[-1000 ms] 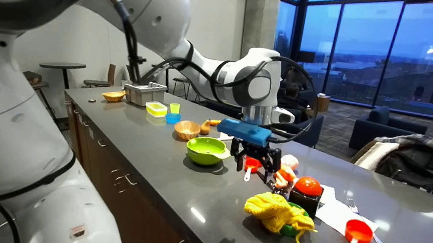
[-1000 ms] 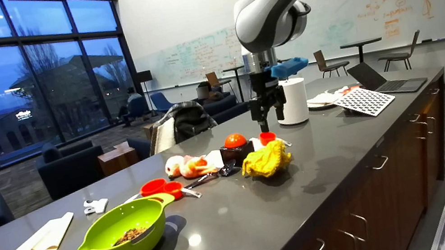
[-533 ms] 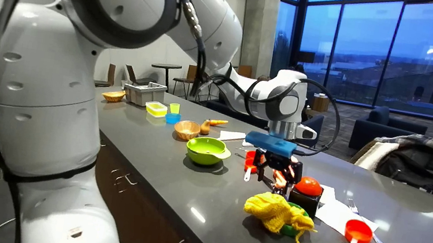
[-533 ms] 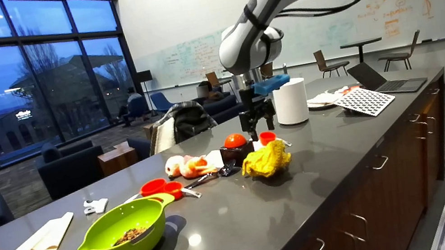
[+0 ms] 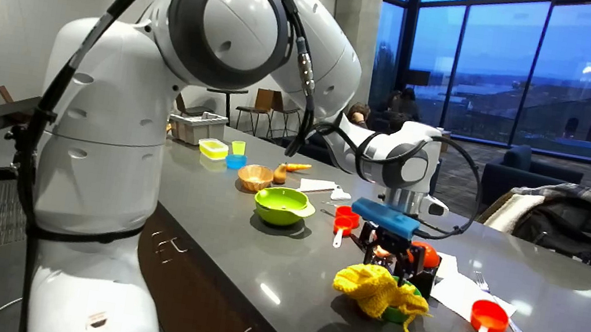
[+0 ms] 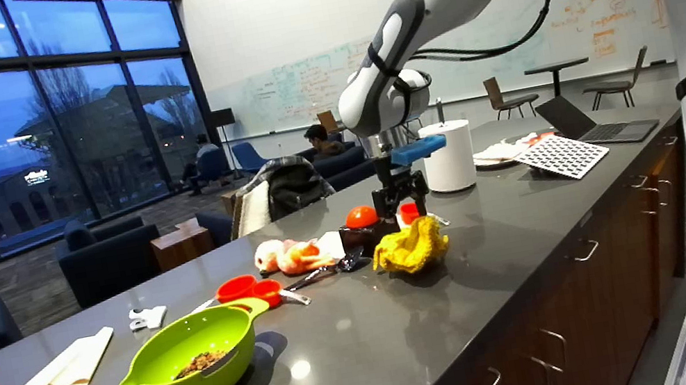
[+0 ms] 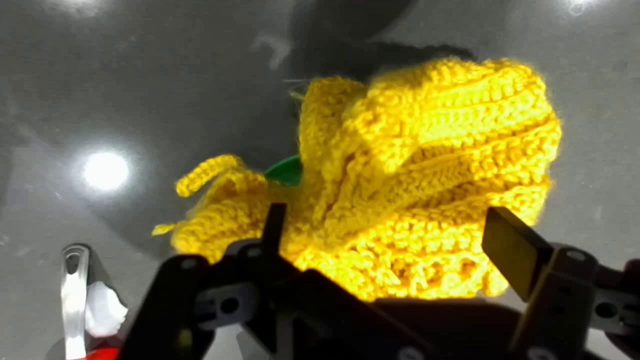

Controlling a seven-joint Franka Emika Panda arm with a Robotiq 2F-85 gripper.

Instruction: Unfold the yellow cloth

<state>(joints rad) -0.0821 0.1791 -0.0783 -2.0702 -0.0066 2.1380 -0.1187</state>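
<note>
The yellow knitted cloth (image 5: 368, 289) lies bunched up on the dark counter, with a thin strand hanging from one end. It is a crumpled heap in an exterior view (image 6: 409, 248) and fills the middle of the wrist view (image 7: 425, 185). A green object (image 5: 397, 315) is partly hidden beneath it and also peeks out in the wrist view (image 7: 286, 170). My gripper (image 5: 391, 269) is open just above the cloth, pointing down. In the wrist view its fingers (image 7: 389, 227) are wide apart on either side of part of the cloth. Whether they touch it I cannot tell.
A black box (image 6: 365, 239) with an orange-red dome stands close beside the cloth and gripper. A red measuring cup (image 5: 489, 317), a napkin (image 5: 466, 296), a pink doll (image 6: 287, 256), a light green bowl (image 6: 194, 370) and a paper towel roll (image 6: 448, 156) are also on the counter.
My gripper has moved toward the cloth and come down just above it, staying open. The cloth and other objects have not moved.
</note>
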